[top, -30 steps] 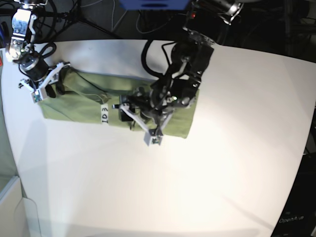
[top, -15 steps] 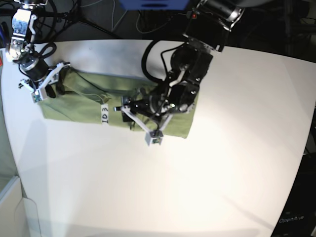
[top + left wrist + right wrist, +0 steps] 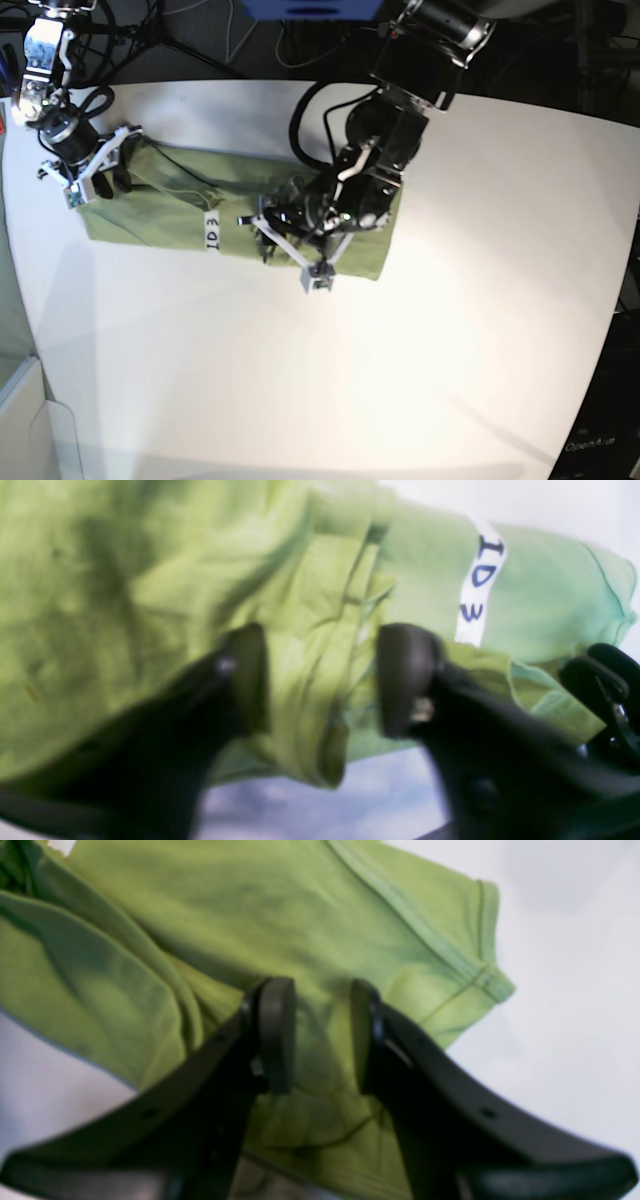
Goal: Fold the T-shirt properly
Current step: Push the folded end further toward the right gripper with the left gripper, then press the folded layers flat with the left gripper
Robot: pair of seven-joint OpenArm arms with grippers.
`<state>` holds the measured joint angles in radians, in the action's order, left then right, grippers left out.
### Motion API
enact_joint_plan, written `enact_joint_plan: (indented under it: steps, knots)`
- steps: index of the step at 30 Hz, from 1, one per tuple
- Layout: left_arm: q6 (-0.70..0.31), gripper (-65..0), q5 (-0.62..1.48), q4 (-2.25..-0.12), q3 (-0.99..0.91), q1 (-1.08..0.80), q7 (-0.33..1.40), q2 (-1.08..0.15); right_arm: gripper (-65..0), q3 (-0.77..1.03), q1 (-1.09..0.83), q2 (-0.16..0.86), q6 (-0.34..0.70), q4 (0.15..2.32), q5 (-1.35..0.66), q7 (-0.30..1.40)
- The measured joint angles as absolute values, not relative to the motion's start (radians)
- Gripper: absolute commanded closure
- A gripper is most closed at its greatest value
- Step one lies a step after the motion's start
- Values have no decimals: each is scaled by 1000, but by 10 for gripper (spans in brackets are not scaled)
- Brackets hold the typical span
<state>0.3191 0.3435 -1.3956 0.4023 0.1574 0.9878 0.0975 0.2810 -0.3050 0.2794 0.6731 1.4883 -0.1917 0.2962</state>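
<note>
The green T-shirt (image 3: 160, 200) lies on the white table (image 3: 330, 380) as a long folded strip, its white label (image 3: 211, 232) marked "ID3" facing up. My left gripper (image 3: 287, 250) is over the strip's middle. In the left wrist view it (image 3: 320, 680) is open, its fingers (image 3: 247, 675) straddling a raised fold of the T-shirt (image 3: 125, 580) beside the label (image 3: 477, 585). My right gripper (image 3: 103, 165) is at the strip's left end. In the right wrist view it (image 3: 320, 1035) stands narrowly open over the T-shirt (image 3: 240, 905) near a sleeve hem.
Black cables and stands crowd the dark back edge behind the table. A blue object (image 3: 310, 8) sits at the top centre. A pale box (image 3: 20, 420) stands at the lower left, off the table's left edge.
The left arm has shifted slightly to the right over the strip's middle, and its gripper has turned a little. The right arm and the shirt's left end have not moved.
</note>
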Motion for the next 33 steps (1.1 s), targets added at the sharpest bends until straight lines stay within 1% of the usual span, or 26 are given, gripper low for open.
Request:
enact_joint_plan:
  steps: [3,4,6,10,17,23,27,31,33]
  knots:
    - [319,-20,342,-1396,402,159,984,101,-194,281,-305,279,673,1488,-192,296]
    - [319,0,345,-1395,402,159,984,101,-194,281,-305,279,673,1488,-192,296]
    - [319,-33,348,-1394,402,162,985,103,-194,281,-305,279,673,1488,-192,296]
    - [319,-31,348,-1394,402,163,988,104,-194,281,-305,278,673,1488,-192,296]
    - [322,-31,341,-1396,402,163,988,145,-194,281,-305,277,673,1488,-192,296]
    - [322,-31,340,-1396,404,163,984,144,-194,281,-305,277,673,1488,-192,296]
    - [322,-31,342,-1395,469,163,981,140,-194,281,-305,277,673,1488,-192,296]
    - [322,-29,352,-1394,481,163,954,144,-194,281,-299,275,673,1488,-191,300]
    - [373,-29,366,-1394,480,164,944,144,-194,281,-292,274,673,1488,-192,299]
